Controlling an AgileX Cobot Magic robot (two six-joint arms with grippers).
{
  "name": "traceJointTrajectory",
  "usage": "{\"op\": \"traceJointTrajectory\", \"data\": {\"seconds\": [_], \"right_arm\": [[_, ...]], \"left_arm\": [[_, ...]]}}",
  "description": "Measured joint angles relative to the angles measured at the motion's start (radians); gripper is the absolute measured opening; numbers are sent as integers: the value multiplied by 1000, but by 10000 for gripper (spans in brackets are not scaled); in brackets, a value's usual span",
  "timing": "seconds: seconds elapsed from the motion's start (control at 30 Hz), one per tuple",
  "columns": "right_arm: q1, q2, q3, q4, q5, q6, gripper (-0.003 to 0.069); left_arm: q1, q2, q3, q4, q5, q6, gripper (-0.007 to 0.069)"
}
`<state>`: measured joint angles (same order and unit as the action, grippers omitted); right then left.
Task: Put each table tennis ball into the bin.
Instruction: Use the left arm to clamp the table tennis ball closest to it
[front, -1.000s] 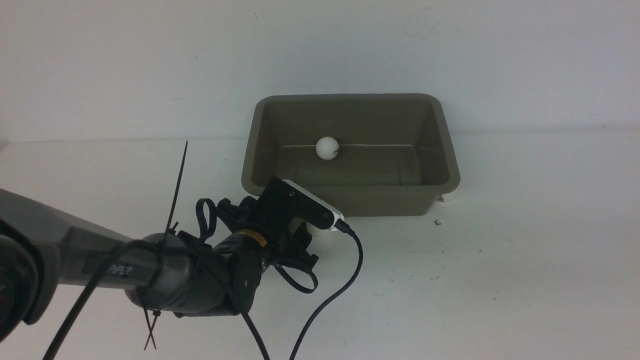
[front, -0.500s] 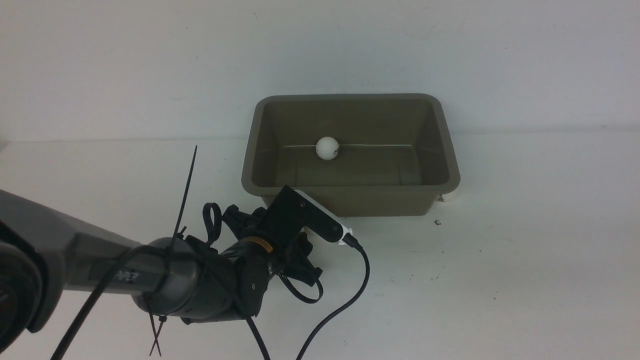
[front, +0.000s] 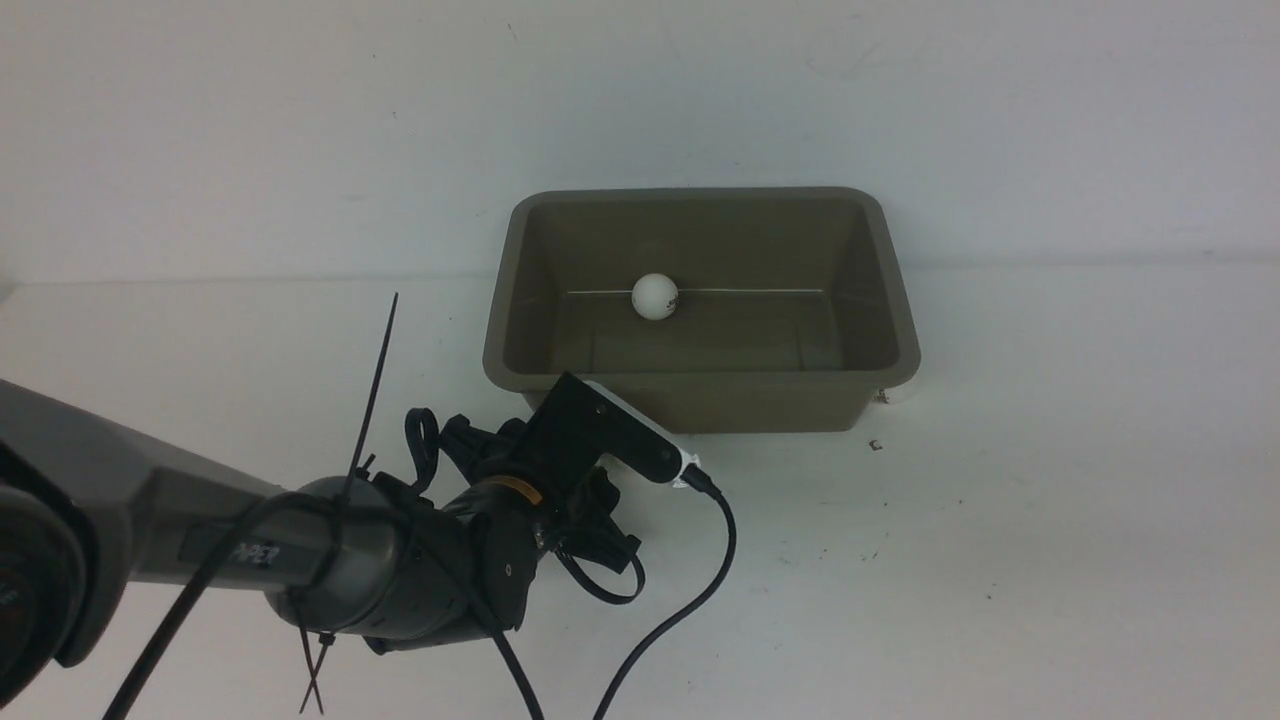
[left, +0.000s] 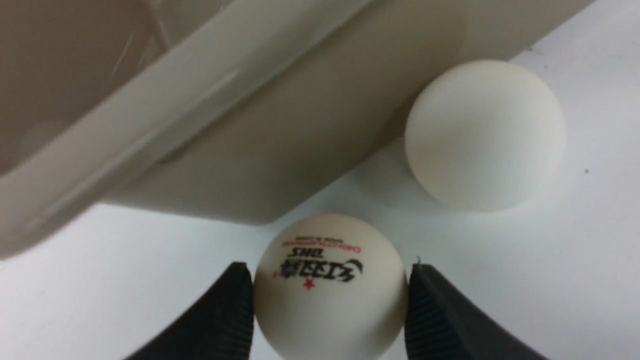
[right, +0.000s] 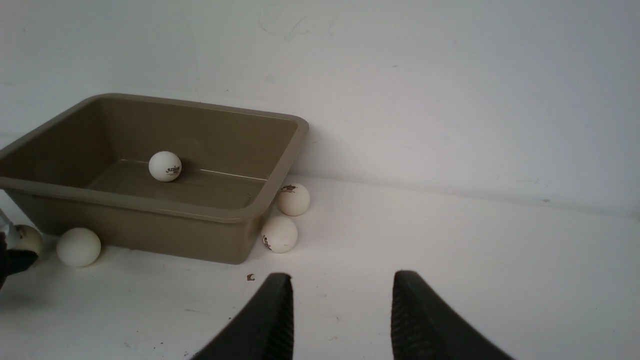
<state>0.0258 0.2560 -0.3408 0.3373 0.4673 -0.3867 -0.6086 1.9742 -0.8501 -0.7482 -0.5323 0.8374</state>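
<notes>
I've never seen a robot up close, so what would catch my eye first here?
A grey-brown bin sits on the white table, one white ball inside. In front of its near wall, toward the left, the left hand pinches a printed ball, with a plain ball lying beside it. Beside the bin's right end rest a far ball and a near ball.

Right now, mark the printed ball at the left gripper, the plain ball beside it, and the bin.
printed ball (left: 330, 295): left wrist view, just below its logo.
plain ball (left: 485, 135): left wrist view, middle of its bare surface.
bin (front: 780, 408): front view, on its near outer wall.
</notes>
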Motion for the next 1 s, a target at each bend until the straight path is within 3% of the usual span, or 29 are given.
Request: {"op": "traceJointTrajectory", "data": {"seconds": [0.23,1.0], "right_arm": [[0,0,0,-3,0,0,262],[0,0,0,-4,0,0,262]], "left_arm": [[-25,-90,0,-13,18,6,352],[-31,-329,9,-45,307,18,352]]}}
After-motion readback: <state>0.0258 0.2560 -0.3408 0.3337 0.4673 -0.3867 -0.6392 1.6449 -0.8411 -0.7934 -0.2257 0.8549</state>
